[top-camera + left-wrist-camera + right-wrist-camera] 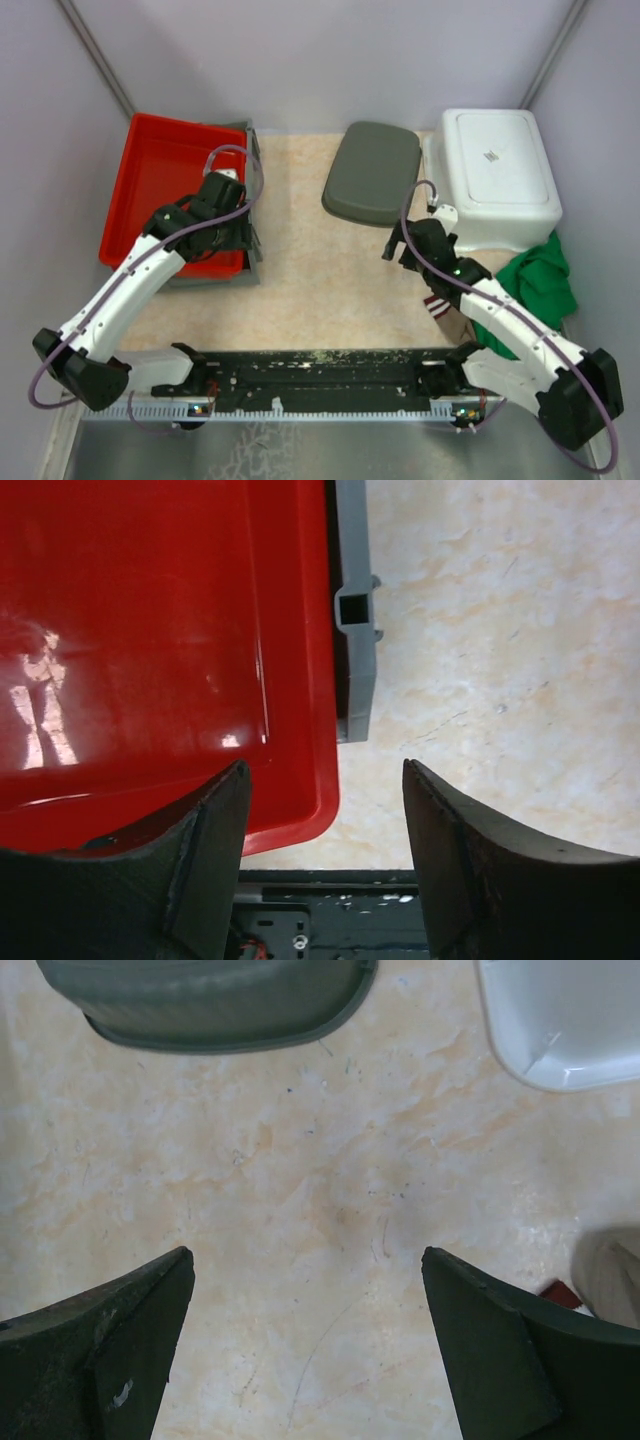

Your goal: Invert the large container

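A large red container stands open side up at the left, resting on a grey crate. In the left wrist view its glossy inside fills the upper left, with the crate's edge beside it. My left gripper is open and straddles the red container's near right corner, one finger over the container and the other over the table. My right gripper is open and empty over bare table.
A white tub lies bottom up at the back right. A grey-green container lies bottom up mid-back. A green cloth and a small striped item lie at the right. A black rail runs along the near edge.
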